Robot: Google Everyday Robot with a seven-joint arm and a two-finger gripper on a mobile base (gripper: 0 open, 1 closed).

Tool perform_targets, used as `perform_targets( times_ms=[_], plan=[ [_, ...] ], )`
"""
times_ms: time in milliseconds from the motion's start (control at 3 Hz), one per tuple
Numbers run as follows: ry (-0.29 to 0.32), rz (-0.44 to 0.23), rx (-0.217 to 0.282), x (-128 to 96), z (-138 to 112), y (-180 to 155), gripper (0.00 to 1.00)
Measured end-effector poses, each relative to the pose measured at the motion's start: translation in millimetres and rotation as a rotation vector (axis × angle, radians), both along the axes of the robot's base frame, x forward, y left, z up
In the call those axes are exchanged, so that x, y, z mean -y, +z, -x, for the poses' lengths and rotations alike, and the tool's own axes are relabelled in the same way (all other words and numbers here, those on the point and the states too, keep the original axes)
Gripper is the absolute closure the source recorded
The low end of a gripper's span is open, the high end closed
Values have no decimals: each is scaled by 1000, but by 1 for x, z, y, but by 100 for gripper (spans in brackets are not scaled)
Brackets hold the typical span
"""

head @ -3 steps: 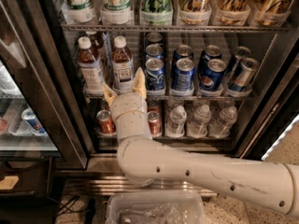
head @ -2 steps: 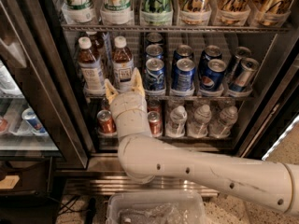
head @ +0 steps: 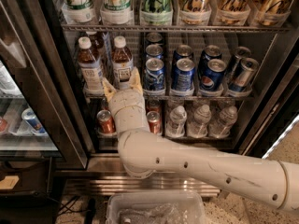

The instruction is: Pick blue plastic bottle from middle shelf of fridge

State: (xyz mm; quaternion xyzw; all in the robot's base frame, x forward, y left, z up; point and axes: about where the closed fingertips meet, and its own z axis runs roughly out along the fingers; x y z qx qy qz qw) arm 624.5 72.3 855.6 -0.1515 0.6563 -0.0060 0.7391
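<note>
The blue plastic bottle [head: 121, 62], amber drink with a white cap and a white label, stands in the second lane from the left on the middle shelf [head: 196, 97] of the fridge [head: 63, 101]. My gripper [head: 121, 82] is open at the shelf's front edge. One fingertip is on each side of the bottle's lower part, and the arm hides the bottle's base. I cannot tell whether the fingers touch it. A similar brown bottle with a pale-blue label [head: 89, 64] stands just to its left.
Blue soda cans [head: 183, 74] fill the lanes to the right. Tall slim cans [head: 156, 3] stand on the rack above. Red cans [head: 106, 121] and water bottles [head: 201, 120] stand below. A smaller cooler [head: 23, 120] is at the left, and a clear plastic bin [head: 154, 209] is on the floor.
My gripper has edged slightly in toward the bottle, and its fingers now sit closer around the bottle. The bottles and cans have not moved.
</note>
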Motion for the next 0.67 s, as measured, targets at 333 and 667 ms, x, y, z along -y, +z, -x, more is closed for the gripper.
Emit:
perform_targets(
  times_ms=[333, 667],
  plan=[
    [-25, 9, 0, 8, -17, -2, 26],
    [-30, 11, -5, 10, -24, -5, 28]
  ],
)
